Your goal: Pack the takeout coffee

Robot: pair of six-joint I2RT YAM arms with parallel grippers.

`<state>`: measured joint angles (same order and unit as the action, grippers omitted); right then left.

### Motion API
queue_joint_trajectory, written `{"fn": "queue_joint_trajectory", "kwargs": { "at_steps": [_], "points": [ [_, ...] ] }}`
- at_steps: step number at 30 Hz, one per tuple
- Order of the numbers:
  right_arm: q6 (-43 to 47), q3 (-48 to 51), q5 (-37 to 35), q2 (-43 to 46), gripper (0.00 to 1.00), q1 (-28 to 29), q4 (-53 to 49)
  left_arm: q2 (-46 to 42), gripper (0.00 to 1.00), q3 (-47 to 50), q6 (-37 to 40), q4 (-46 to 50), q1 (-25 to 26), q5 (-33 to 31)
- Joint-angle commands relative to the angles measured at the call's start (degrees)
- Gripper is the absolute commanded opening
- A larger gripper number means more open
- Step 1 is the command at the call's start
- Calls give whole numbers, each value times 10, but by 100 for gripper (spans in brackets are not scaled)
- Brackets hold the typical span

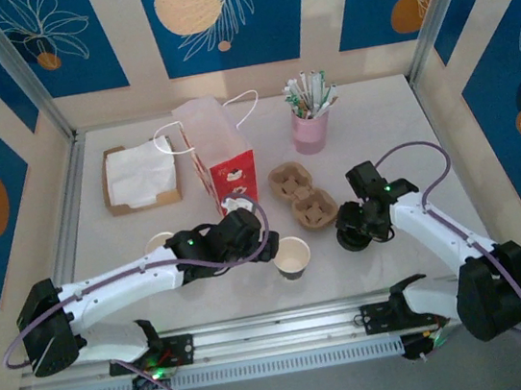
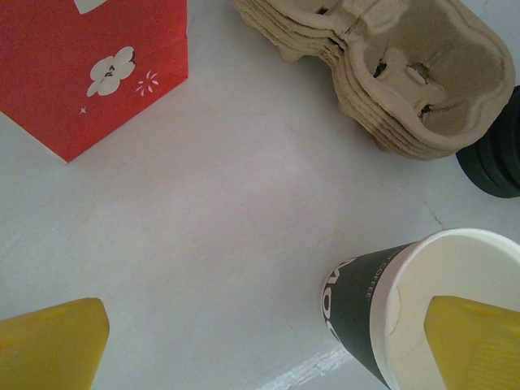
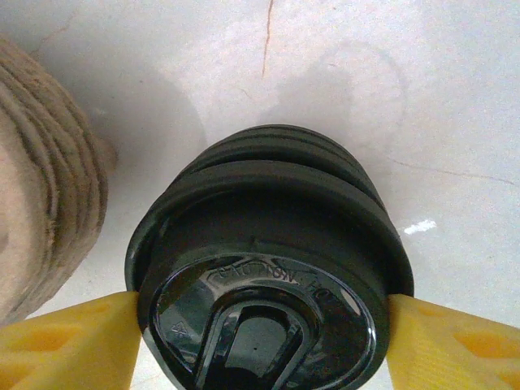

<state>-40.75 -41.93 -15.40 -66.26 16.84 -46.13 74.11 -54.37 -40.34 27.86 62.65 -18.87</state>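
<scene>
Word "COFFEE" on paper cup (image 2: 357, 301) dark band, black lid (image 3: 268, 325) embossed lettering unreadable

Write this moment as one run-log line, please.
left end effector: open, astride rim of paper coffee cup | right end effector: closing on top black lid of lid stack | cup: upright, unlidded

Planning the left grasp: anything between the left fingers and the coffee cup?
Nothing visible. The coffee cup stands right at the open left gripper; one finger overlaps its open rim in the left wrist view. Only bare table and part of the cup lie between the fingers. Carrier stack, black lids and red bag sit farther off.
</scene>
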Motion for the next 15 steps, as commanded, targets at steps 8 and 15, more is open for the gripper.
{"fn": "queue_joint_trajectory", "kwargs": {
  "at_steps": [8, 15],
  "points": [
    [5, -32, 11, 26, 74, -4, -40, 2, 100, 1, 4, -2, 4, -3],
    [29, -63, 41, 52, 72, -2, -64, -20, 100, 16, 6, -17, 4, -14]
  ]
}}
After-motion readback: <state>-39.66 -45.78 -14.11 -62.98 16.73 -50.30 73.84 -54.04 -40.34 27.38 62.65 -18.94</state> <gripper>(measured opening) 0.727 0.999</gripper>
